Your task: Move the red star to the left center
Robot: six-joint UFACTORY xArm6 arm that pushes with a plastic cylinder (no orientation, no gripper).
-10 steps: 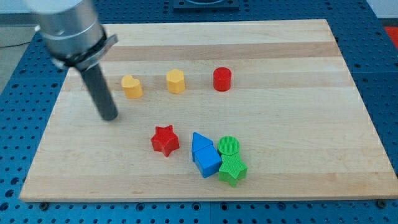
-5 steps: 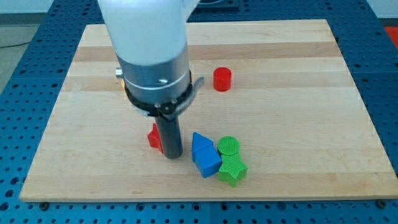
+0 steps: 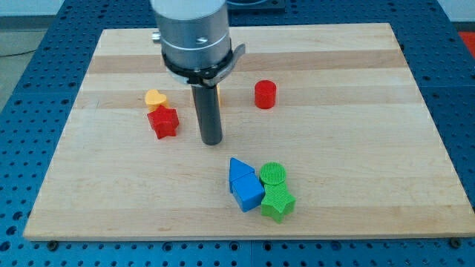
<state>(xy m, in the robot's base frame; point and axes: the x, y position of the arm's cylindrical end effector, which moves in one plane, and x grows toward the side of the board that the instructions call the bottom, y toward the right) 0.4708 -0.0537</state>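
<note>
The red star [image 3: 164, 122] lies on the wooden board [image 3: 356, 148], left of the middle, touching or nearly touching the yellow heart block [image 3: 154, 98] just above it. My tip [image 3: 212, 140] stands to the right of the star, a short gap away, not touching it. The rod and the arm above it hide most of a second yellow block [image 3: 218, 93] behind them.
A red cylinder [image 3: 265, 94] stands to the right of the rod. A blue block [image 3: 244, 185], a green cylinder [image 3: 273, 175] and a green star [image 3: 277, 202] are clustered at the lower middle of the board.
The red star has moved up and to the left, from the lower middle to beside the yellow heart. My tip has moved up and slightly right, away from the blue block.
</note>
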